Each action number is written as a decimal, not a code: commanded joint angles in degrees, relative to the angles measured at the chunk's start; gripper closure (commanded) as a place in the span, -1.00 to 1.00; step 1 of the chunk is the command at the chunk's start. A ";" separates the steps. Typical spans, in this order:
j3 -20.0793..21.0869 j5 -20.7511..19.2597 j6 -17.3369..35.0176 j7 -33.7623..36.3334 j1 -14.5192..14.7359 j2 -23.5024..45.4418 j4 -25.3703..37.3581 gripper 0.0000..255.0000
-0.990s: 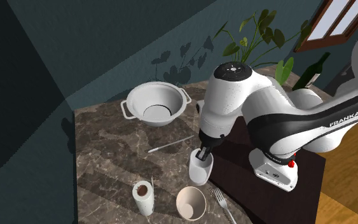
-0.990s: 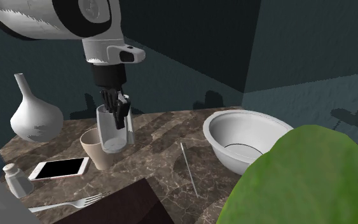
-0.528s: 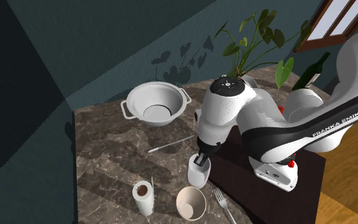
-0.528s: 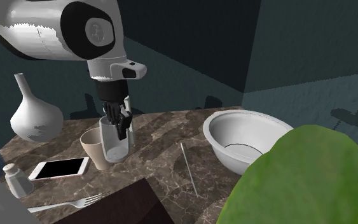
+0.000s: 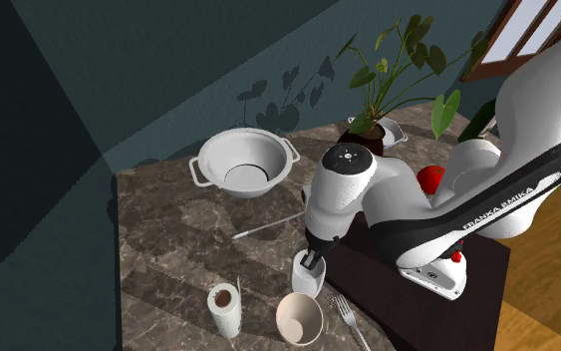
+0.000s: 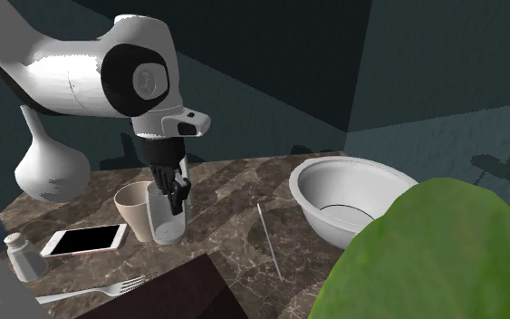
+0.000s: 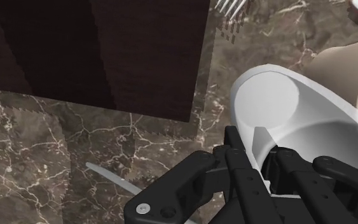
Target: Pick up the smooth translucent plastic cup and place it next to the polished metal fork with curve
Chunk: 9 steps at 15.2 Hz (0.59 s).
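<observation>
The translucent cup (image 6: 169, 220) was held upright by the pincer (image 6: 173, 188), which was closed on 1 wall of it, with 1 finger inside and 1 outside. It was placed low, at or just above the tabletop (image 6: 226, 195) and just beside a beige cup (image 6: 135, 210); whether its base touched the surface could not be told. The fork (image 6: 94, 292) lay near the dark stand (image 6: 153, 290), apart from the held cup. Because only a thin wall was pinched, the cup could be tilted or let slip if it were moved quickly. The beige cup, being so close, could be knocked over by a sideways sweep. A phone (image 6: 83, 240) lay beyond the beige cup and could be struck if the cup were carried low; the spot beside the fork was also crowded by the stand's edge. A white bowl (image 6: 352, 199) and a thin rod (image 6: 269, 240) lay on the other side, out of the way.
</observation>
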 commanded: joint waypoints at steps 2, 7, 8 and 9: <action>0.92 -0.83 3.59 0.65 -0.79 2.88 -0.74 1.00; 2.02 -2.41 7.40 1.88 -1.92 6.34 -1.24 1.00; 2.01 -2.41 7.40 1.88 -1.91 6.34 -1.24 1.00; 2.01 -2.41 7.40 1.88 -1.92 6.34 -1.24 1.00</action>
